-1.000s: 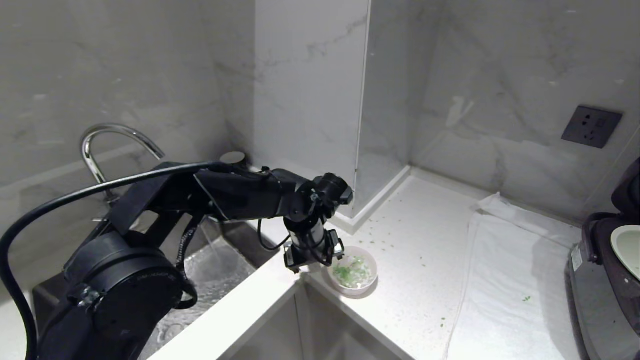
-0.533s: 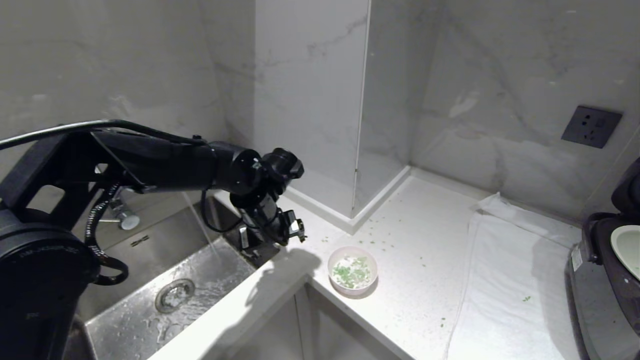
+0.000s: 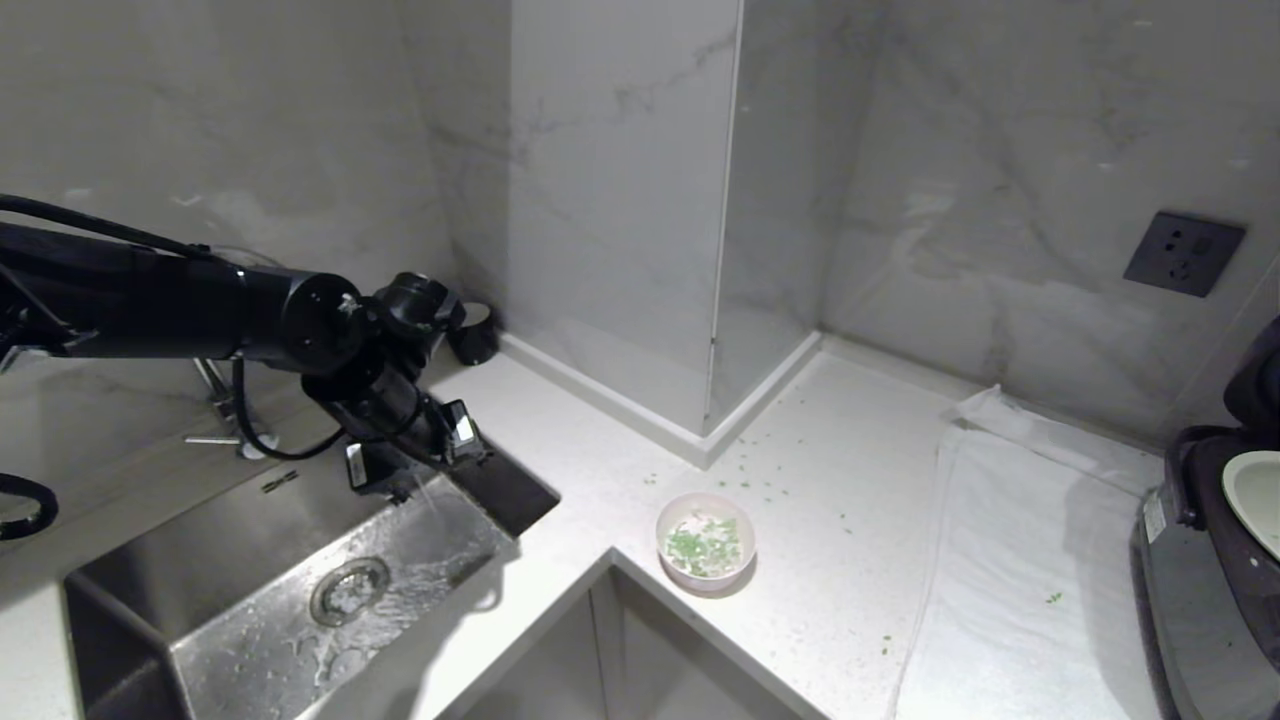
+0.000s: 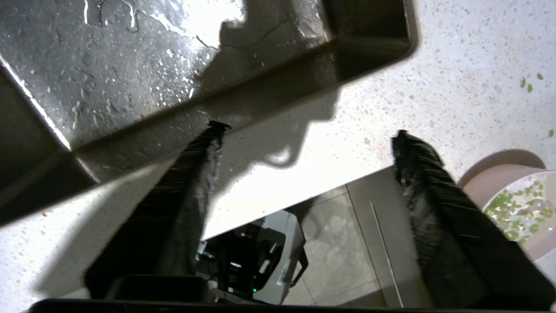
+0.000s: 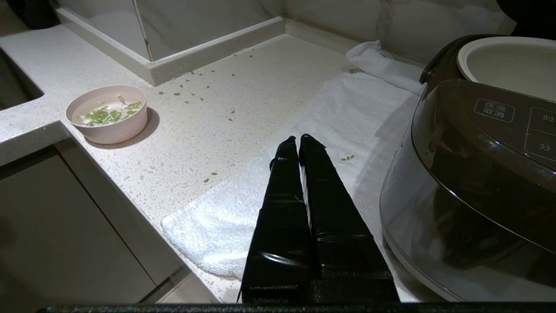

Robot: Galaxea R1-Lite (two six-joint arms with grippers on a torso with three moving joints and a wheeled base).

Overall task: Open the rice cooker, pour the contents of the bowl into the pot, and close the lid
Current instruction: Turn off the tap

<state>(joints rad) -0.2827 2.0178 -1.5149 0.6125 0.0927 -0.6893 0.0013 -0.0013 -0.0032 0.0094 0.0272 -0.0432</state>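
Observation:
The pink bowl stands on the white counter near its inner corner, with the green contents inside. My left gripper hangs open and empty over the sink's edge, well to the bowl's left. In the left wrist view the gripper has bare counter between its fingers and the bowl off to one side. The dark rice cooker sits at the far right, its lid raised and the pale pot exposed. My right gripper is shut above the towel, beside the cooker.
A steel sink with a thin stream of running water lies at the left. A white towel covers the counter before the cooker. Green bits are scattered over the counter. A wall column juts out behind; a socket is on the right wall.
My left arm has swung left, away from the bowl, to above the sink. The bowl stays where it was on the counter.

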